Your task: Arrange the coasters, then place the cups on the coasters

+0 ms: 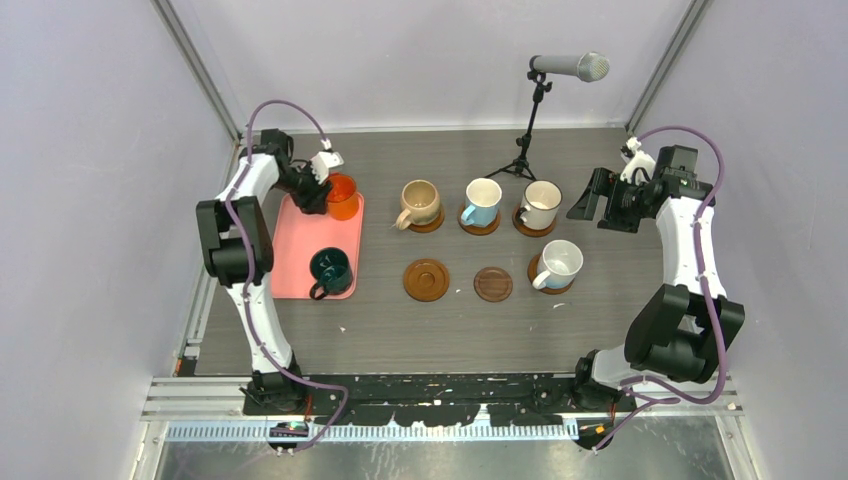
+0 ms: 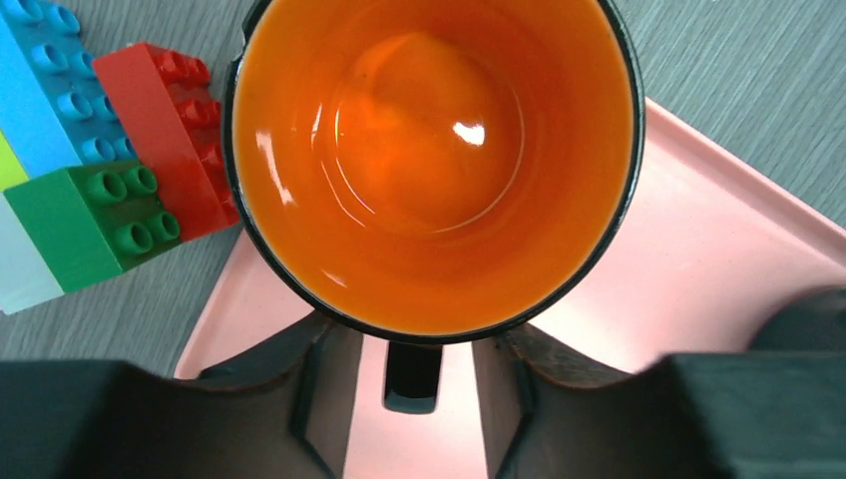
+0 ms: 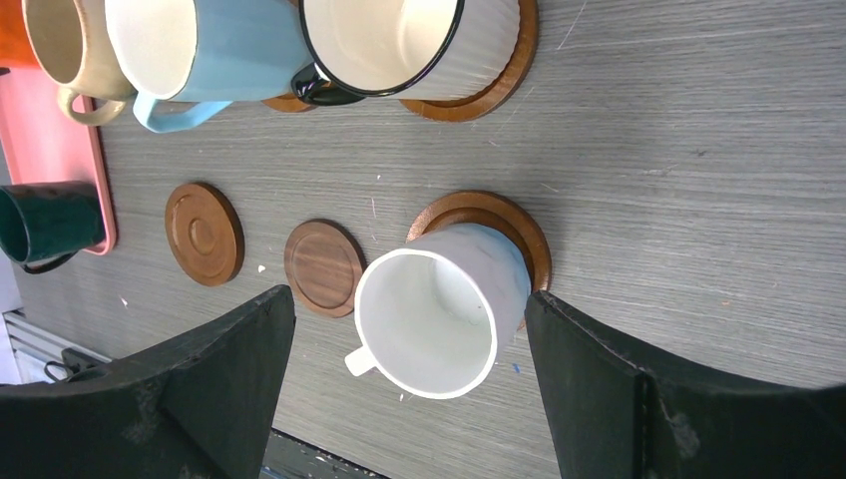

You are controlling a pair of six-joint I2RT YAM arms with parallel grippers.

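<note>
An orange mug stands on the far end of the pink tray. My left gripper reaches down at it. In the left wrist view its fingers flank the orange mug's dark handle, with a slim gap on each side. A dark green mug stands on the tray's near end. The beige, light blue, cream and white mugs each sit on a coaster. Two coasters lie bare. My right gripper hangs open and empty at the far right.
A microphone on a tripod stand rises at the back centre. Coloured toy blocks lie on the table just left of the orange mug. In the right wrist view the white mug sits below and between my right gripper's fingers.
</note>
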